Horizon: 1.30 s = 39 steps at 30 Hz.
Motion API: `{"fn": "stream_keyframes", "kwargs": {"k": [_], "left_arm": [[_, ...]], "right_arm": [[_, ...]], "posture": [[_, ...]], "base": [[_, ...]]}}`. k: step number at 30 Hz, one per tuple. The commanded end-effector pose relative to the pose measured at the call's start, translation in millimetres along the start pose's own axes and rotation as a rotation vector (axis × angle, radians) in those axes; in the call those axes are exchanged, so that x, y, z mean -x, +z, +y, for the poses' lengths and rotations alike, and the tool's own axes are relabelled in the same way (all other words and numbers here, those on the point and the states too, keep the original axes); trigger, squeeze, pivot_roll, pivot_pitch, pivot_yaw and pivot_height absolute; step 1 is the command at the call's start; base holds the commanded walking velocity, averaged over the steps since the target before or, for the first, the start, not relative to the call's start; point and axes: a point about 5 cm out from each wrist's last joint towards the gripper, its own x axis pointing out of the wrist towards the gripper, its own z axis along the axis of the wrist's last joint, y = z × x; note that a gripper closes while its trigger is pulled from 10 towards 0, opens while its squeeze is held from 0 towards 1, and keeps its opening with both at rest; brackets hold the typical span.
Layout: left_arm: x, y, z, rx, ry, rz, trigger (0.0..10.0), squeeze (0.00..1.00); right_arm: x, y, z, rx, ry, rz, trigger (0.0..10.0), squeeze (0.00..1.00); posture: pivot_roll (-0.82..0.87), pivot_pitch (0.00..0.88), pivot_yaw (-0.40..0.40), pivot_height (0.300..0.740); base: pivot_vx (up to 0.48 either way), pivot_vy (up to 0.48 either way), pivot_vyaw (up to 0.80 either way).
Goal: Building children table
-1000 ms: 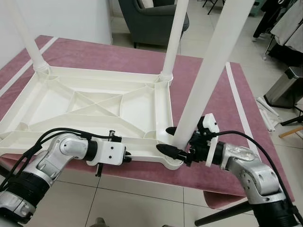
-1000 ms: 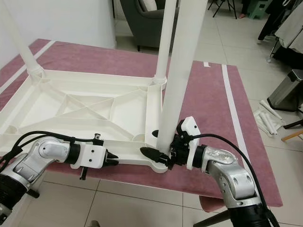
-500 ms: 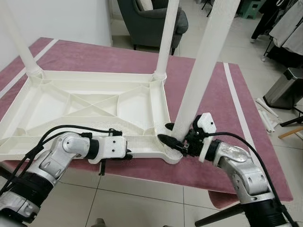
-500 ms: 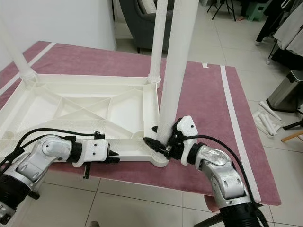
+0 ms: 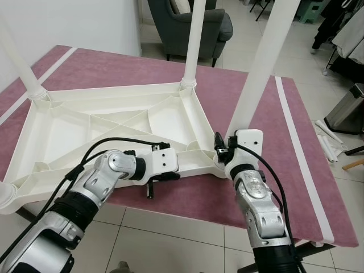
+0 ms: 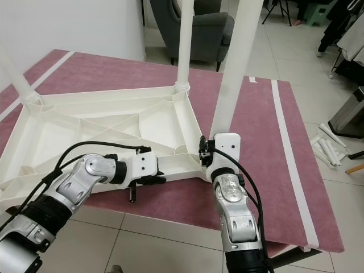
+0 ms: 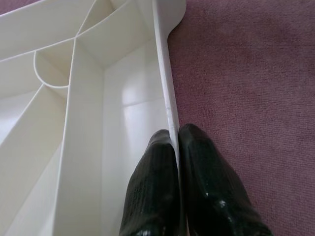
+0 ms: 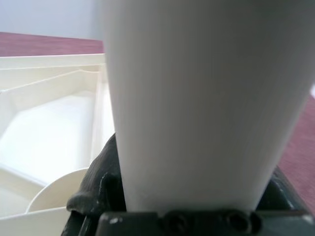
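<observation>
A white plastic tabletop [image 5: 85, 125] lies upside down on a maroon mat [image 5: 273, 165]. One white leg [image 5: 191, 40] stands at its far right corner and another [image 5: 20, 62] at its far left. At the near right corner rises a third, thicker-looking leg [image 5: 259, 68], leaning slightly right. My right gripper [image 5: 220, 151] is shut on this leg's base, and its black fingers [image 8: 96, 184] flank the white tube. My left gripper [image 7: 176, 135] is shut on the tabletop's thin near rim [image 7: 165, 93], a short way left of that corner [image 5: 170, 173].
A grey armchair [image 5: 193, 20] stands behind the mat. To the right are a steel bin [image 5: 347, 108] and white rolls on the tiled floor [image 5: 325, 139]. White stripes run along the mat's left and right sides. Tiled floor lies under the near edge.
The view has shifted. My right wrist has swung from the leg's right side round to its near side. The tabletop has turned, and my left gripper sits closer to the near right corner.
</observation>
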Motion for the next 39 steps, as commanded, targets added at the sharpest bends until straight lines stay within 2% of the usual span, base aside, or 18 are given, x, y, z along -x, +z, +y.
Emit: {"fn": "stream_keyframes", "kwargs": {"k": [1,4,5,6,7,11,12,14,15,17,24,28,29,32,33,37,38,39], "left_arm": [[-21.2,44,1.2,-0.203,-0.047,-0.119,10.0,0.0],[-23.3,46,1.4,-0.203,-0.043,-0.12,10.0,0.0],[-23.0,46,0.1,-0.204,-0.05,-0.125,10.0,0.0],[-21.8,45,-0.7,-0.204,-0.053,-0.125,10.0,0.0],[-20.1,44,-1.6,-0.205,-0.057,-0.124,10.0,0.0],[-15.0,40,-4.7,-0.214,-0.07,-0.119,10.0,0.0],[-12.3,38,-6.5,-0.219,-0.076,-0.116,10.0,0.0],[-5.5,34,-11.4,-0.23,-0.097,-0.11,10.0,0.0],[-5.5,34,-11.4,-0.23,-0.097,-0.11,10.0,0.0],[1.4,29,-17.4,-0.239,-0.125,-0.096,10.0,0.0],[18.0,17,-29.3,-0.261,-0.197,-0.066,10.0,0.0],[38.3,6,-37.9,-0.282,-0.244,-0.028,10.0,0.0],[40.1,5,-39.5,-0.283,-0.241,-0.023,10.0,0.4],[41.0,4,-40.5,-0.284,-0.239,-0.02,10.0,0.4],[40.4,4,-40.5,-0.276,-0.227,-0.025,10.0,1.0],[34.2,9,-37.2,-0.241,-0.175,-0.062,10.0,1.0],[28.8,14,-33.2,-0.215,-0.138,-0.09,10.0,0.0],[24.4,19,-30.4,-0.192,-0.11,-0.112,10.0,0.0]], "right_arm": [[4.4,-34,-1.3,0.069,-0.096,0.189,0.0,0.0],[3.4,-32,2.7,0.054,-0.084,0.174,0.0,0.0],[1.8,-28,7.3,0.038,-0.043,0.143,10.0,0.0],[1.2,-22,11.3,0.032,-0.015,0.099,10.0,0.24],[1.2,-16,15.7,0.011,0.035,0.059,10.0,1.0],[5.2,1,27.3,-0.06,0.218,-0.035,10.0,1.0],[9.1,9,30.5,-0.068,0.318,-0.069,10.0,0.02],[22.9,24,34.9,-0.063,0.579,-0.121,10.0,0.0],[22.9,24,34.9,-0.063,0.579,-0.121,10.0,0.0],[35.4,30,29.6,-0.005,0.765,-0.124,10.0,0.0],[49.7,34,11.4,0.126,0.975,-0.081,10.0,0.0],[55.7,34,-7.6,0.25,1.119,-0.021,10.0,0.0],[56.0,34,-9.1,0.257,1.14,-0.011,10.0,0.0],[56.2,35,-9.9,0.259,1.153,-0.006,10.0,0.0],[55.8,35,-9.7,0.259,1.161,-0.002,10.0,0.0],[54.9,35,-6.4,0.25,1.173,0.0,10.0,0.0],[54.7,35,-4.2,0.247,1.178,0.001,10.0,0.0],[55.1,35,-3.1,0.246,1.186,0.004,10.0,0.0]], "posture": [[0.07,0.0,0.014,0.74],[0.07,0.0,0.014,0.74],[0.07,0.0,0.014,0.74],[0.07,0.0,0.015,0.74],[0.07,0.0,0.015,0.74],[0.08,0.0,0.01,0.74],[0.08,0.0,0.01,0.74],[0.08,0.0,0.01,0.74],[0.08,0.0,0.01,0.74],[0.08,0.0,0.003,0.74],[0.08,0.0,-0.006,0.74],[0.08,0.0,-0.009,0.74],[0.08,0.0,-0.013,0.74],[0.08,0.0,-0.013,0.74],[0.08,0.0,-0.014,0.74],[0.09,0.0,-0.018,0.74],[0.09,0.0,-0.018,0.74],[0.09,0.0,-0.018,0.74]], "base": [[0.0,0.0,0.0],[0.0,0.0,0.0],[0.0,0.0,0.0],[0.0,0.0,0.0],[0.0,0.0,0.0],[0.0,0.0,0.0],[0.0,0.0,0.0],[0.0,0.0,0.0],[0.0,0.0,0.0],[0.0,0.0,0.0],[0.0,0.0,0.0],[0.0,0.0,0.0],[0.0,0.0,0.0],[0.0,0.0,0.0],[0.0,0.0,0.0],[0.0,0.0,0.0],[0.0,0.0,0.0],[0.0,0.0,0.0]]}}
